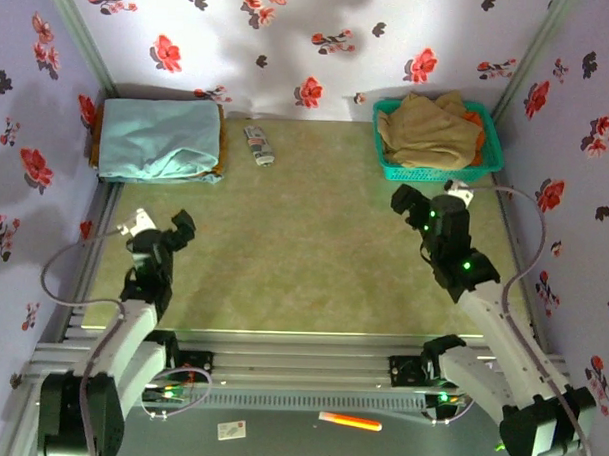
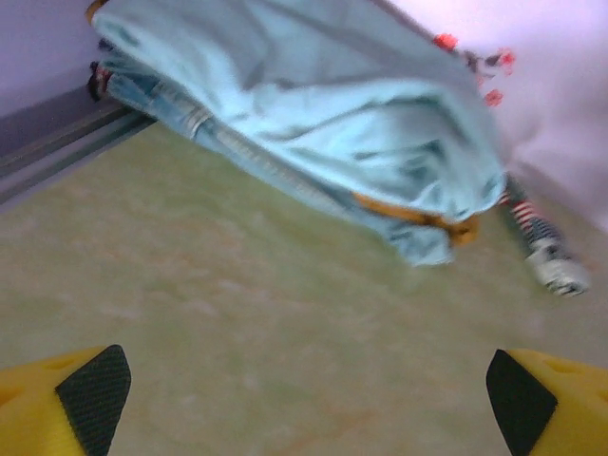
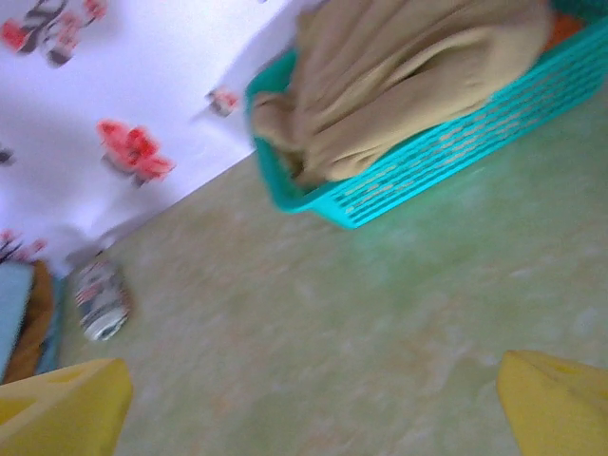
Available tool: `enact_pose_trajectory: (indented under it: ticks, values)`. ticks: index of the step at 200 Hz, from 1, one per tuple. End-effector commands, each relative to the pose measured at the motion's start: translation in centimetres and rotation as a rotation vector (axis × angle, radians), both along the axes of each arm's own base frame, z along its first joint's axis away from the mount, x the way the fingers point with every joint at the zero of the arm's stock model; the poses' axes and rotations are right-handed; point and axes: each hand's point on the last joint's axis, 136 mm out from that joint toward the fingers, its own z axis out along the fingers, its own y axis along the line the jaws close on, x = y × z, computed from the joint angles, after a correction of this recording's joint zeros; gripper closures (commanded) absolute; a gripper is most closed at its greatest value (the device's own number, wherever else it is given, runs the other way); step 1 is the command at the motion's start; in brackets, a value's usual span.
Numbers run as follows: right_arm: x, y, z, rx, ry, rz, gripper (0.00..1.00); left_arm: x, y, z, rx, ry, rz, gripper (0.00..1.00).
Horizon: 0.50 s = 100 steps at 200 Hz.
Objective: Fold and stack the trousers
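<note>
Pale aqua-blue trousers of thin soft cloth (image 1: 158,138), folded into a flattish rectangle at the far left corner of the olive-green table (image 1: 303,258), close against the left and far walls. Lying on top of a mustard-brown folded garment (image 1: 222,135), with only a brown edge peeking out at the right side and underneath; from the left wrist, the same pale blue cloth (image 2: 332,114) rumpled and sagging over that brown edge (image 2: 408,211). Judged light, limp and quick to slump: no stiffness to hold a fold, likely to slide off the layer below if dragged. Best taken at a thick folded edge or the waistband seam, pinching all layers at once, two corners at a time rather than the loose middle. Just right of the stack, near the far wall, a small printed drink can on its side. Near left, the left gripper (image 1: 163,223), yellow fingers spread wide (image 2: 304,399), bare table between them, nothing held, well short of the trousers. Over on the right, the right gripper (image 1: 431,199), likewise wide apart and empty (image 3: 313,408), just near of a teal plastic mesh basket (image 1: 436,176) holding a tan beige crumpled garment (image 1: 428,127).
</note>
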Motion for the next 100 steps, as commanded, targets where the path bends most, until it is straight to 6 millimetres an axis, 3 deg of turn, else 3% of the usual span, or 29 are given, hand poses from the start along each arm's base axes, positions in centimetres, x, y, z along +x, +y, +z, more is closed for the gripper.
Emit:
enact_pose_trajectory:
  ticks: [1, 17, 50, 75, 100]
  values:
    - [0.7, -3.4, 3.7, -0.092, -0.268, -0.174, 0.01, 1.2, 1.4, 5.3, 0.24, -0.244, 0.051, 0.01]
    - [1.0, -4.2, 2.9, -0.239, -0.293, -0.198, 0.01, 2.9, 1.1, 3.1, 0.324, -0.123, 0.011, 0.01]
    - [2.1, -5.1, -1.0, -0.521, -0.183, -0.185, 0.01, 5.0, 1.5, 2.8, 0.375, -0.052, 0.0, 0.01]
    - [3.4, -5.0, -3.6, -0.629, -0.134, -0.138, 0.01, 4.3, 2.0, -0.4, 0.35, 0.043, -0.001, 0.0]
    - [5.0, -4.7, -7.3, -0.647, -0.101, -0.048, 0.01, 5.0, 2.8, -0.5, 0.318, -0.012, 0.012, 0.01]
